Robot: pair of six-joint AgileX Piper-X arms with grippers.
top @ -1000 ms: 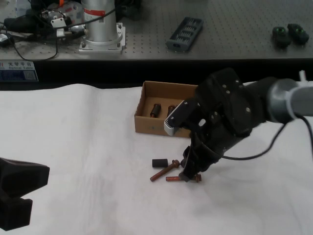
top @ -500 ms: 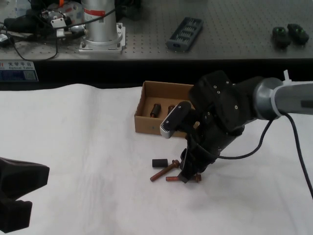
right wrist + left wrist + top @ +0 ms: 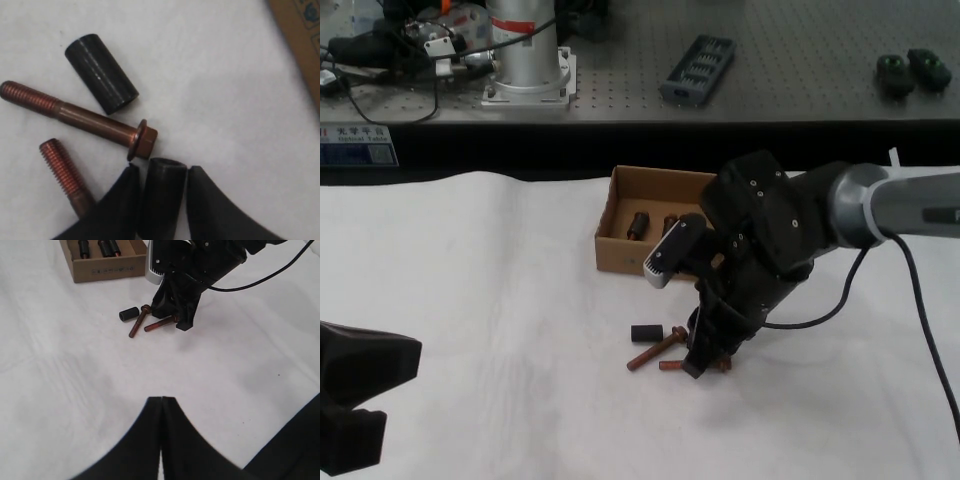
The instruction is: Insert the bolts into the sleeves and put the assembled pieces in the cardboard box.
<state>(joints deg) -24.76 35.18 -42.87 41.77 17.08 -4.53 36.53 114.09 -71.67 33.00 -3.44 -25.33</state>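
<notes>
Although the right end effector (image 3: pixel 161 172) is clamped on one sleeve (image 3: pixel 160 200) low over the counter (image 3: pixel 500 300), nothing is in it yet. A bolt (image 3: pixel 80 116), a second bolt (image 3: pixel 65 175) and a second sleeve (image 3: pixel 101 73) lie loose just beside it. Near them the cardboard box (image 3: pixel 620 256) holds three assembled pieces (image 3: pixel 638 224), so I judge about half the work done, with two pairs left; the left end effector (image 3: pixel 161 440) sits well apart, fingers together.

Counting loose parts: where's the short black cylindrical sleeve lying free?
High view: the short black cylindrical sleeve lies in front of the cardboard box, beside a coppery bolt, left of the right gripper.
</notes>
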